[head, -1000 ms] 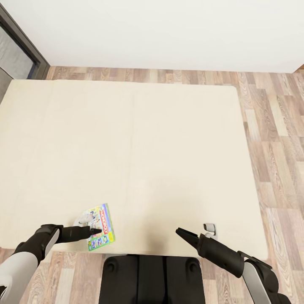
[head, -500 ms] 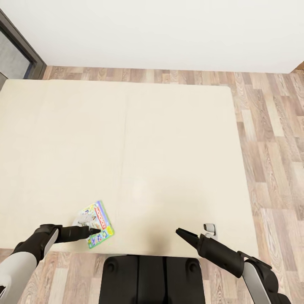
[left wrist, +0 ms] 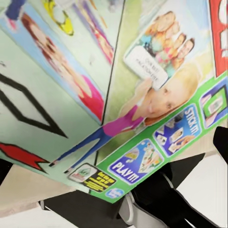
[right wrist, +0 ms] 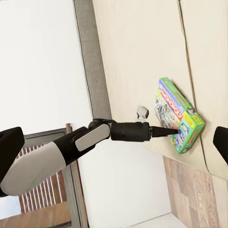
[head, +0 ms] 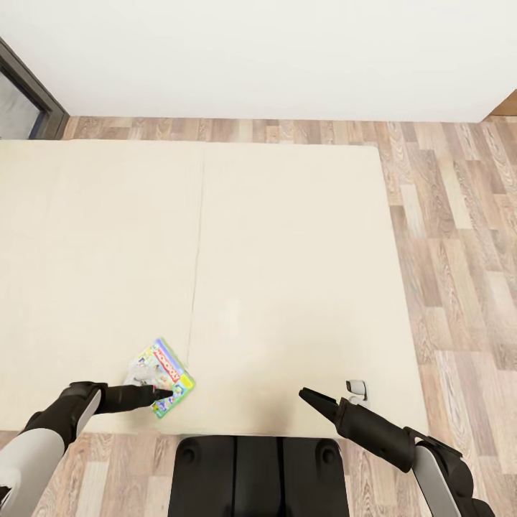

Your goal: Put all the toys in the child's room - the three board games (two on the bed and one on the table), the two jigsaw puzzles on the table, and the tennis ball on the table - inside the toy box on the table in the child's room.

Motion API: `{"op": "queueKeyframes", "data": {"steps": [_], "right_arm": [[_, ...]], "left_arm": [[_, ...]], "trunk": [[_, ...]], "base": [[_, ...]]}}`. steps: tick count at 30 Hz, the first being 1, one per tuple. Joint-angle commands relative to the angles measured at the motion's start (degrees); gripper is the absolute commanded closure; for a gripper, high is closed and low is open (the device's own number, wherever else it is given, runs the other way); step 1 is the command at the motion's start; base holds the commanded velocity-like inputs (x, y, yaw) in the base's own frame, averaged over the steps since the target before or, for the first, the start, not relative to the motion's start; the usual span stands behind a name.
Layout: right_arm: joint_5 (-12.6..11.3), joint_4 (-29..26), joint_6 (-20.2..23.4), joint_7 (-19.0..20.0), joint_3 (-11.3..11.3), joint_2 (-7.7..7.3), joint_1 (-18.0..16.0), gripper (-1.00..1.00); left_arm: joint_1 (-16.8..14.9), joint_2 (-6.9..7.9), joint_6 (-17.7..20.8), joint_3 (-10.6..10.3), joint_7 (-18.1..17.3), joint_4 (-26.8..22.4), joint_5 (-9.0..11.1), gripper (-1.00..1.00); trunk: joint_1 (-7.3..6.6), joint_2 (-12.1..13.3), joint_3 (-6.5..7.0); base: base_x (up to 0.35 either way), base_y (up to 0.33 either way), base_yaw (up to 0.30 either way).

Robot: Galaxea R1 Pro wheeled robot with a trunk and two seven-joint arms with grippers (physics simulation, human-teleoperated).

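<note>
We see the Monopoly box (head: 162,368) at the tip of our left end effector (head: 148,393), whose fingers are pressing against the box. In the right wrist view the box (right wrist: 178,115) is tilted, one end raised off the bed (head: 287,273). In the left wrist view its printed cover (left wrist: 137,95) sits right in front of the end effector. Our right end effector (head: 313,398) hovers over the bed's near edge, well apart from the box; we cannot tell whether its fingers are apart.
</note>
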Motion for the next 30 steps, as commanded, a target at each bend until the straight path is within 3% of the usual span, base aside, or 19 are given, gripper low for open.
{"op": "queueKeyframes", "data": {"steps": [1, 18, 27, 30], "right_arm": [[-0.2, 0.0, 0.3, 0.0, 0.0, -0.01, 0.0, -1.0], [-0.2, 0.0, 0.3, 0.0, -0.1, -0.4, 0.0, -1.0], [-0.2, 0.0, 0.3, 0.0, -0.1, -0.52, 0.0, -1.0], [-0.2, 0.0, 0.4, 0.0, -0.1, -0.47, 0.0, -1.0]], "left_arm": [[0.0, -0.07, 0.2, 0.6, -0.5, -0.1, 0.2, -1.0], [-0.1, 0.54, 1.0, 1.1, 1.3, -0.3, 0.4, -1.0], [-4.1, 0.9, 1.2, 1.5, 4.8, -0.2, 0.5, -1.0], [-4.6, 1.22, 3.0, 1.7, 5.6, -0.2, 0.5, -1.0]], "trunk": [[0.04, -0.1, -0.05], [0.04, -0.1, -0.04], [0.04, -0.1, -0.04], [0.04, -0.1, -0.04]], "base": [[0.0, -0.007, -0.021], [0.0, -0.001, -0.002], [0.0, 0.0, 0.0], [0.0, 0.0, 0.0]]}}
